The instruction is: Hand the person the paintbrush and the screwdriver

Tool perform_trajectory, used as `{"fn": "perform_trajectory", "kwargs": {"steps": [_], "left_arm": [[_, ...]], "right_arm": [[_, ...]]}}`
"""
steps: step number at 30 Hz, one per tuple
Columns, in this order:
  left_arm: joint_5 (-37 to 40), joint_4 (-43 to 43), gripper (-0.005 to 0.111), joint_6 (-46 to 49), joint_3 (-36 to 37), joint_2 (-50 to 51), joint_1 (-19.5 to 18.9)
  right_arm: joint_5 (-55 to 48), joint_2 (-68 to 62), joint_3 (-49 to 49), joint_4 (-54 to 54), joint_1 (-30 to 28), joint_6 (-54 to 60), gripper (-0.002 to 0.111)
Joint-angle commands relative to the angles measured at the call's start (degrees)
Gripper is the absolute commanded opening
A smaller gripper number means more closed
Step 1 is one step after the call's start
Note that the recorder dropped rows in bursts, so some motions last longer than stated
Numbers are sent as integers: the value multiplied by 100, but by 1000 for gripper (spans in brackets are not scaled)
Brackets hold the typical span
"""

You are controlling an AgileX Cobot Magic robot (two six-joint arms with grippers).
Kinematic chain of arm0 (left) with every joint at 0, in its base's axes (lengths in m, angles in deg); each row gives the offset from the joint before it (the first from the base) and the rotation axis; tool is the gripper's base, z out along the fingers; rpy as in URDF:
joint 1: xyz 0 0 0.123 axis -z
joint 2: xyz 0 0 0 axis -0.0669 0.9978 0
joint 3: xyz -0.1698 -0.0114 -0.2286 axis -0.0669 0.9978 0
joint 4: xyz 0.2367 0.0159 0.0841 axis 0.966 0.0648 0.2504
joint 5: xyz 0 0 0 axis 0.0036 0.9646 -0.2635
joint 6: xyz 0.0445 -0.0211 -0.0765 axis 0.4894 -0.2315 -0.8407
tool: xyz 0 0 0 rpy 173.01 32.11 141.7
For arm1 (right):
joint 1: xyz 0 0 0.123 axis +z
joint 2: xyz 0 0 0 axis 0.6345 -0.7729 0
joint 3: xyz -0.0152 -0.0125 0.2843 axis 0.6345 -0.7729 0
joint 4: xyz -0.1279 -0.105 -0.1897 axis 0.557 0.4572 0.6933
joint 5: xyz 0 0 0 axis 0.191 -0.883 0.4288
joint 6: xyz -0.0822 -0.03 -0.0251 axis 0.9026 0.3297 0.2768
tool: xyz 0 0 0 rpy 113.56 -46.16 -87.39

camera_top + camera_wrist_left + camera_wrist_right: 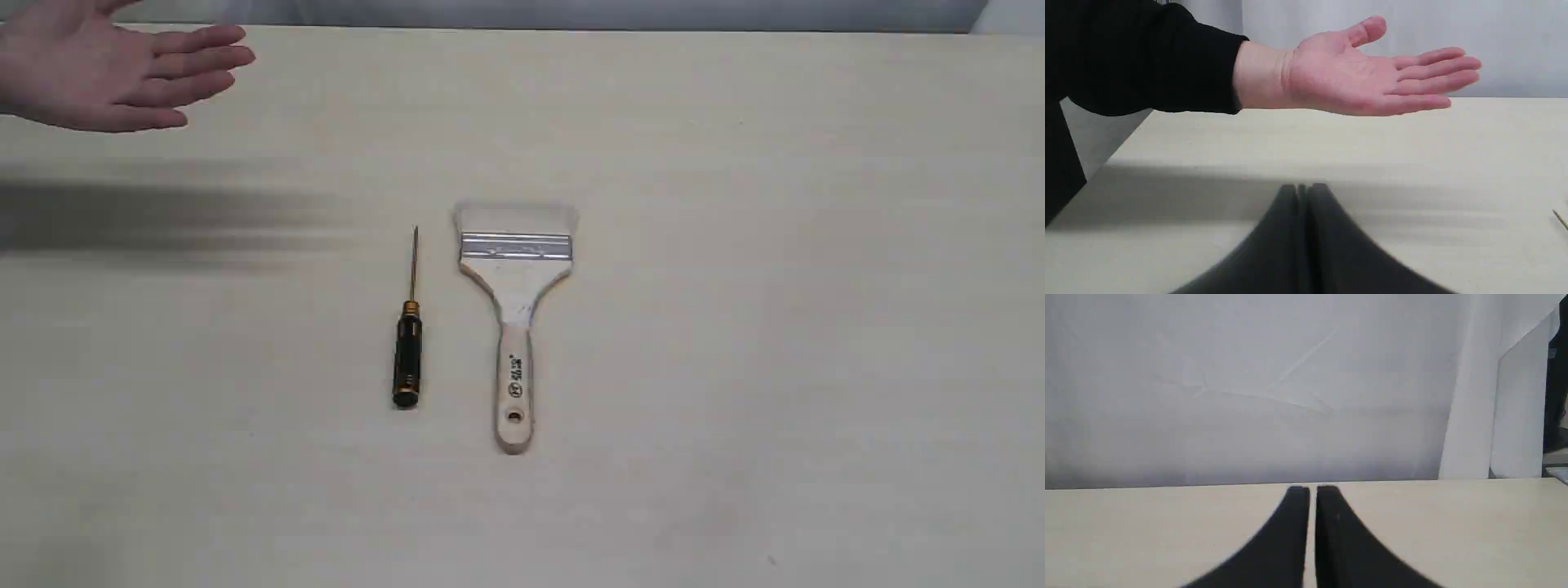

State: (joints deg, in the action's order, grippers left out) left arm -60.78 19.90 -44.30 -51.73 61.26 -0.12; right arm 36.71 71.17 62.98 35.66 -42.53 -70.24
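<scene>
The paintbrush [514, 318] lies flat mid-table, pale bristles toward the far edge, wooden handle toward the near edge. Just left of it lies the screwdriver [408, 343], black handle near, thin shaft pointing away; its tip [1560, 219] shows at the edge of the left wrist view. The person's hand [106, 73] hovers palm up over the far left corner, also seen as an open palm [1367, 77] with a black sleeve. My left gripper [1302, 188] is shut and empty, well above the table. My right gripper [1312, 491] is shut, a thin slit between its fingers. Neither arm shows in the exterior view.
The pale table [775, 367] carries a dark blurred shadow [163, 216] on its left side below the hand. A grey-white backdrop [1249, 396] stands behind the far edge. The table's left edge [1114, 151] shows beside the sleeve.
</scene>
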Motion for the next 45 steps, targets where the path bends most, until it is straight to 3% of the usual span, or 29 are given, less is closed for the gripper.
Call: {"fn": "perform_trajectory", "kwargs": {"steps": [1, 11, 14, 18, 20, 26, 36, 41, 45], "left_arm": [[-59, -23, 0, -12, 12, -14, 32], [-59, -23, 0, -12, 12, -14, 32], [-59, -23, 0, -12, 12, -14, 32], [-63, -9, 0, -12, 12, -14, 32], [-63, -9, 0, -12, 12, -14, 32], [-63, -9, 0, -12, 12, -14, 32], [-63, -9, 0, -12, 12, -14, 32], [-63, -9, 0, -12, 12, -14, 32], [-63, -9, 0, -12, 12, -14, 32]], "right_arm": [[-20, 14, -13, -2, -7, -25, 4], [491, 2, -13, 86, 65, -864, 4], [1044, -104, -13, 1295, 544, -2075, 7], [1602, -714, 496, 3941, 1446, -4379, 34], [1516, -1169, 889, 4494, 1732, -4642, 44], [524, -3024, 2249, 4739, 2453, -4793, 45], [-2700, -6466, 4801, 4670, 4665, -4434, 45], [-3295, -7687, 6014, 3553, 4925, -3529, 47], [-4069, -8553, 6988, 2349, 4902, -2679, 61]]}}
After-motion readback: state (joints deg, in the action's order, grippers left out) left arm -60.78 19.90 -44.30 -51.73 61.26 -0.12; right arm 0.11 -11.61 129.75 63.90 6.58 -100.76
